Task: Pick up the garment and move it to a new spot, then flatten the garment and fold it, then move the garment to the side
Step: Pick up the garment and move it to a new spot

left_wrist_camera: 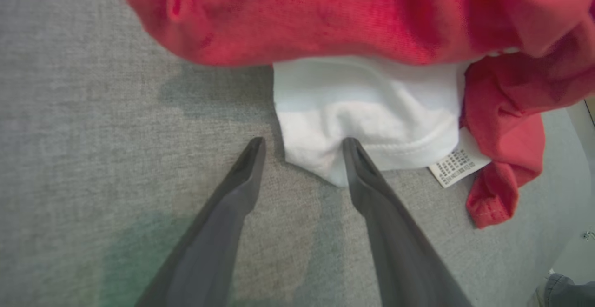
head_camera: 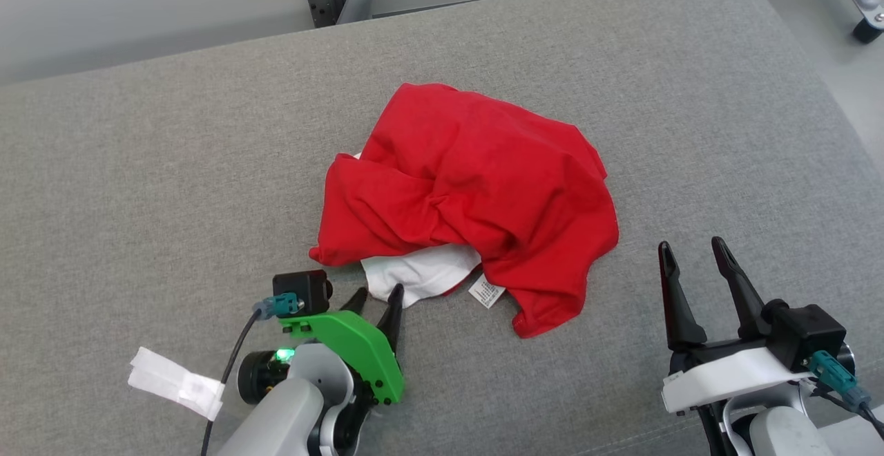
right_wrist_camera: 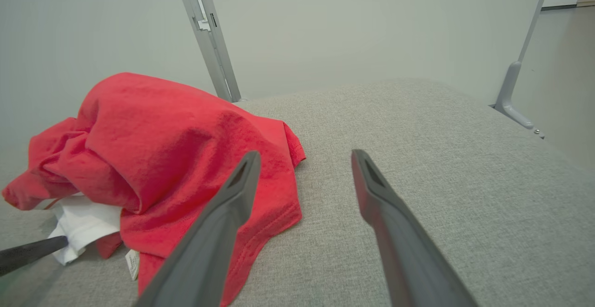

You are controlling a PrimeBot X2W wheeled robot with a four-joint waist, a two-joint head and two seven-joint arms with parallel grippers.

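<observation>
So the red garment (head_camera: 469,186) sits in a crumpled heap around the middle of the grey fabric tabletop (head_camera: 138,166), not flattened at all. It's hard to call a real long axis on a lump like this. If anything it runs loosely from 11 o'clock down to 5 o'clock in the head view. A white inner layer (head_camera: 414,273) and the care label (head_camera: 487,292) poke out at the 6-to-7 o'clock edge, toward the robot.

The left tool (head_camera: 378,292) is right at that white bit. Its fingers are spread apart with the white corner sitting between the tips and one tip touching the cloth, and nothing is pinched yet. My guess is it picked that spot because it's a loose edge lying low and easy to get under.

The right tool (head_camera: 691,244) waits wide open and empty off at 4 o'clock, just clear of the red hem, probably parked so it doesn't snag anything. There's also a white scrap (head_camera: 176,381) way out at 8 o'clock, unrelated as far as I can tell.
</observation>
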